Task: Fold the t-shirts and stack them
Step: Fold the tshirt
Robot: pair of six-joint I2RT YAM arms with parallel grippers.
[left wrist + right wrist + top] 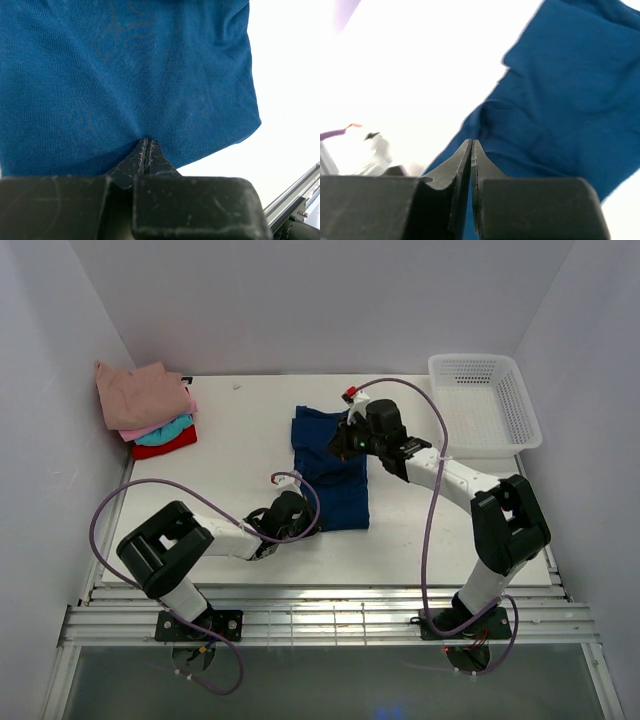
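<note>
A navy blue t-shirt [345,495] lies in the middle of the table, folded into a long strip running front to back. My left gripper [303,512] is at the strip's near left edge. In the left wrist view its jaws [145,141] are shut, and the blue cloth [125,75] puckers toward their tip. My right gripper [338,446] sits over the strip's far part. Its jaws [471,142] are shut, with creases in the cloth [570,90] running to their tip. A stack of folded t-shirts [140,392] sits at the far left: dusty pink on top, then pink, teal [165,430] and red [165,448].
A white mesh basket [485,400] stands at the far right corner. White walls close in the table on the left, back and right. A slatted rail [320,620] runs along the near edge by the arm bases.
</note>
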